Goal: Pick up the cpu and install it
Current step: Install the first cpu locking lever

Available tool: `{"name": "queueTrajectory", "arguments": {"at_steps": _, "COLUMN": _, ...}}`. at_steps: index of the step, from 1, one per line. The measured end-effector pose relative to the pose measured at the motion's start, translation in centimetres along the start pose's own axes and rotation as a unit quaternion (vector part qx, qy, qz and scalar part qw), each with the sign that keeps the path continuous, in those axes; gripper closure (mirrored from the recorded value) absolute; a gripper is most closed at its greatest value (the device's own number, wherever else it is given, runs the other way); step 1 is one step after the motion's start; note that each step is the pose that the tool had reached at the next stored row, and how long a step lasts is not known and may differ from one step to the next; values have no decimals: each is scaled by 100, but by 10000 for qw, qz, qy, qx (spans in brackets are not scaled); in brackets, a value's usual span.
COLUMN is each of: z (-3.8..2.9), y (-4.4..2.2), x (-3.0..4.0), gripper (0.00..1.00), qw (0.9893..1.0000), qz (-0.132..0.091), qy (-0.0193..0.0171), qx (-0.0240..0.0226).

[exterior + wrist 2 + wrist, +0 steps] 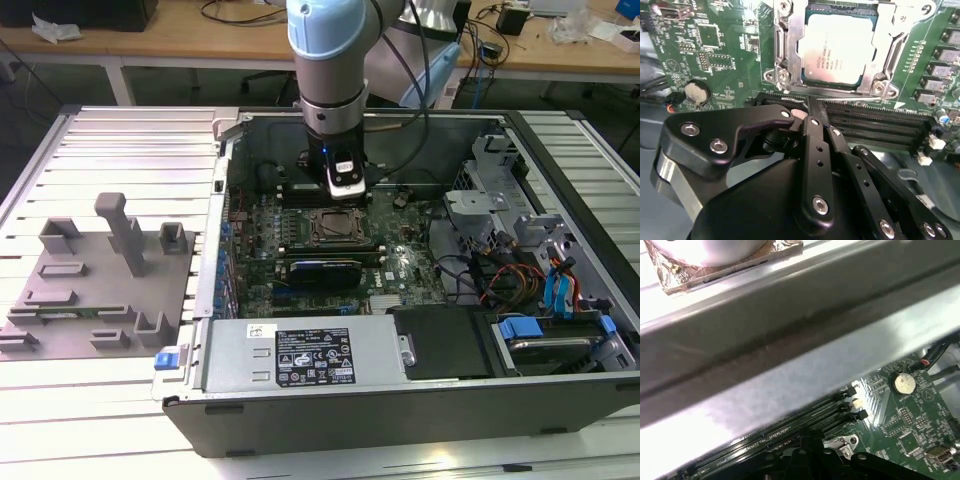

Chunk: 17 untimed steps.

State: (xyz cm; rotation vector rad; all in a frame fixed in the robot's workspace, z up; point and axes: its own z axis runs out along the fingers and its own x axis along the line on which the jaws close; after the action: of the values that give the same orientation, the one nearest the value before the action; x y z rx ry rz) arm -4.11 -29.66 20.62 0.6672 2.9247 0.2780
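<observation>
The cpu (pixel 840 49), a silvery square chip, lies flat inside the metal-framed socket (pixel 785 75) on the green motherboard (pixel 720 45); the frame around it lies shut. In the second wrist view my gripper (pixel 808 102) hangs just off the socket's edge, over the black memory slots (pixel 875 125), shut with nothing in it and clear of the cpu. In the exterior view the gripper (pixel 345 185) sits low inside the open computer case (pixel 300 420), right behind the socket (pixel 338 228).
A grey fixture plate (pixel 100 290) with upright blocks lies at the exterior view's left. Inside the case are the power supply (pixel 300 355), a drive cage with blue tabs (pixel 540 330) and loose cables (pixel 500 280). A coin battery (pixel 696 92) sits near the socket. The case wall (pixel 790 355) runs close by.
</observation>
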Motion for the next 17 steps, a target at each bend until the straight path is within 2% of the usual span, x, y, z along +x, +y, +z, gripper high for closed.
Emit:
{"name": "queueTrajectory", "arguments": {"at_steps": 6, "z": -3, "y": 29, "x": 31, "gripper": 89, "qw": 10000, "qz": 0, "qy": -6, "qx": -2}}
{"name": "queueTrajectory", "arguments": {"at_steps": 17, "z": -16, "y": -10, "x": 115, "gripper": 89, "qw": 10000, "qz": 5, "qy": -34, "qx": -3}}
